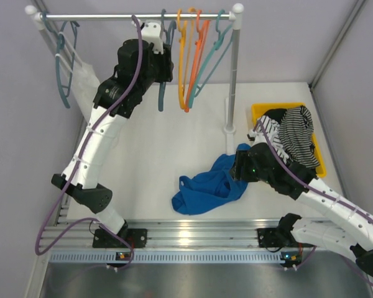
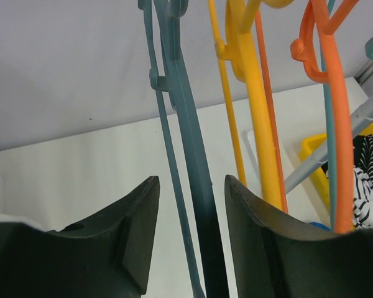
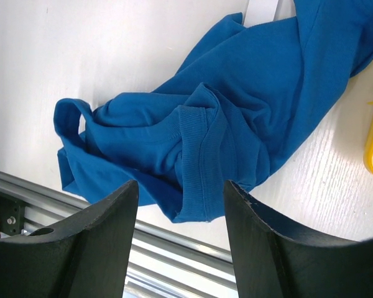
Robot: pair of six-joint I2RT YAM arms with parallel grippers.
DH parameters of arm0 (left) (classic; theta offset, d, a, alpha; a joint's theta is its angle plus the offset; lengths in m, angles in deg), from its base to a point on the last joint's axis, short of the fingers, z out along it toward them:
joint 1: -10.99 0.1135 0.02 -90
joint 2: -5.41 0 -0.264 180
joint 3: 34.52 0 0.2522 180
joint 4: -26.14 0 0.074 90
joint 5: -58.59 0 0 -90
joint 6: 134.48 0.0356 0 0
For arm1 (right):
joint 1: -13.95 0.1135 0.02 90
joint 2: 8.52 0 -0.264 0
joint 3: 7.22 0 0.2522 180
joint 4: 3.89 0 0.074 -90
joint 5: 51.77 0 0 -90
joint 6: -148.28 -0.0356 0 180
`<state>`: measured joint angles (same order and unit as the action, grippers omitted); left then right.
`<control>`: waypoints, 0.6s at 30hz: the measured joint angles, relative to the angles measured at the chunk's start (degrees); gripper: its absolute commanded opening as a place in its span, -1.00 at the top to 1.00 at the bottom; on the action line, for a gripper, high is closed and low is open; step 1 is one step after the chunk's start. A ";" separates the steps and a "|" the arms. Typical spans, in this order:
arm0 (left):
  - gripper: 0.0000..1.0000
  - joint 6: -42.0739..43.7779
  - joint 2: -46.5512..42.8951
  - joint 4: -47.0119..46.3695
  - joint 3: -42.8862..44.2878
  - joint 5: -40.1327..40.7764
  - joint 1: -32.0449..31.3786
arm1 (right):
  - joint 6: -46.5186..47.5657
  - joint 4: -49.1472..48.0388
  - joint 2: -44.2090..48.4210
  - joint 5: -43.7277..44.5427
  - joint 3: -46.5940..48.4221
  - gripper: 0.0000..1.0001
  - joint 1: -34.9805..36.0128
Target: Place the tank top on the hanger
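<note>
White tabletop point(image 1: 149, 155) is carrying a clothes rail point(image 1: 112, 16) at its far side. Left gripper point(image 2: 191, 181) is reaching up at the rail, its jaws standing wide on either side of the slate-teal hanger point(image 2: 193, 155), with a gap showing on both sides. Orange and yellow hangers point(image 2: 260, 124) are hanging just to the right. Tank top point(image 1: 208, 186) is lying crumpled on the table near the front edge, beside the rail's right post. Right gripper point(image 3: 181, 184) is hovering over it, jaws spread wide, holding nothing.
</note>
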<state>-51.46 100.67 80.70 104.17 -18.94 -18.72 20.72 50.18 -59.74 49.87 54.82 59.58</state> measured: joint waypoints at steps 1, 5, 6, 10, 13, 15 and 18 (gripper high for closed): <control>0.00 0.13 0.00 0.02 -0.39 0.17 0.00 | -0.02 -0.02 0.00 0.00 0.00 -0.13 0.00; 0.14 0.68 -0.20 0.00 -0.96 0.72 0.00 | -0.02 -0.04 0.00 -0.07 -0.02 -0.12 0.00; 0.30 0.83 -0.31 0.00 -1.11 0.92 0.00 | -0.02 -0.04 0.00 -0.13 -0.02 -0.12 0.00; 0.58 1.51 -0.61 0.00 -1.40 1.70 0.00 | -0.04 -0.07 -0.02 -0.42 -0.02 -0.09 0.00; 0.87 2.40 -0.87 -0.09 -1.42 2.56 0.00 | -0.04 -0.11 -0.09 -0.63 -0.02 -0.07 0.00; 0.99 3.17 -1.05 -0.11 -1.44 3.30 -0.02 | -0.02 -0.20 -0.17 -0.79 -0.02 -0.04 0.00; 1.00 4.04 -1.20 -0.72 -1.44 4.48 -0.02 | -0.02 -0.26 -0.28 -0.83 -0.02 -0.03 0.00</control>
<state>-47.42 99.47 79.98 102.72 -14.46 -18.75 20.70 49.92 -60.03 49.04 54.79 59.58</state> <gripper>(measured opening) 0.190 0.523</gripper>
